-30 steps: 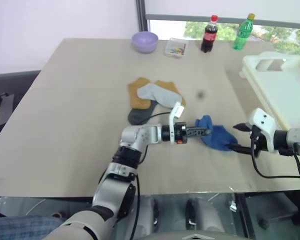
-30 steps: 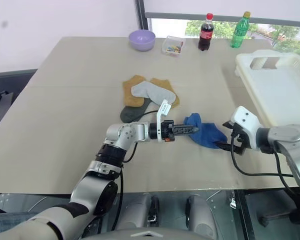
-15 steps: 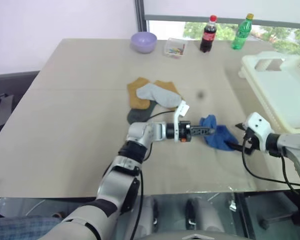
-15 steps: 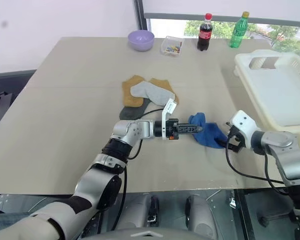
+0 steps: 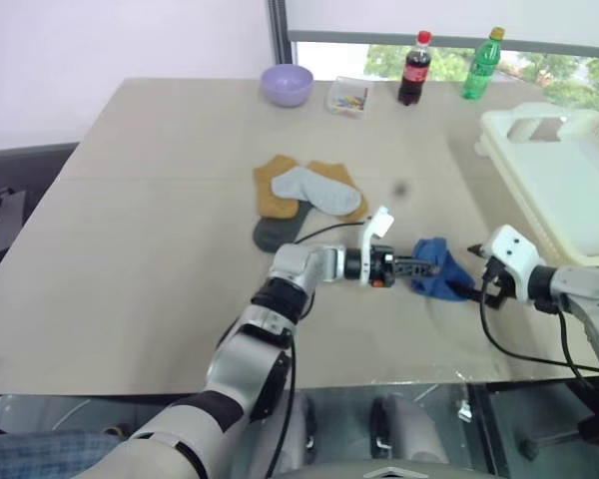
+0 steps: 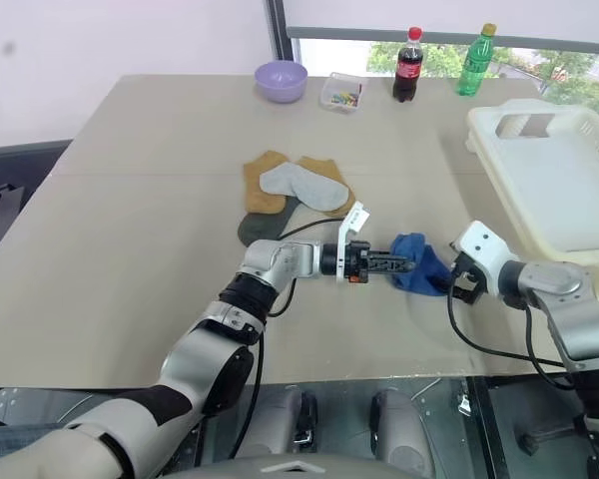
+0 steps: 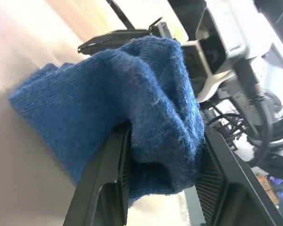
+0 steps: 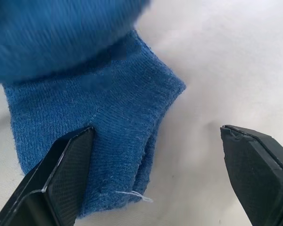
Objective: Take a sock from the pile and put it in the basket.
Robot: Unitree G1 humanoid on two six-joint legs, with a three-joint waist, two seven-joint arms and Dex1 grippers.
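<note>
Two grippers on one blue sock point(image 5: 437, 278), handover coming.
Your basket point(image 5: 569, 180) waits at the table's point(image 5: 150, 210) right edge; left gripper point(image 5: 419, 267) pinches the sock, pulled clear of the pile point(image 5: 304, 196), so the right gripper point(image 5: 472, 272), spread wide with one finger touching the sock, can take it.

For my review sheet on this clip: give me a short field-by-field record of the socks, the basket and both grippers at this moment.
held sock: blue sock, on the table
left gripper: shut on the blue sock
right gripper: open, one finger against the sock's edge
pile: mustard, light grey and dark socks, apart from both grippers
basket: at the table's right edge, no sock visible in it
</note>
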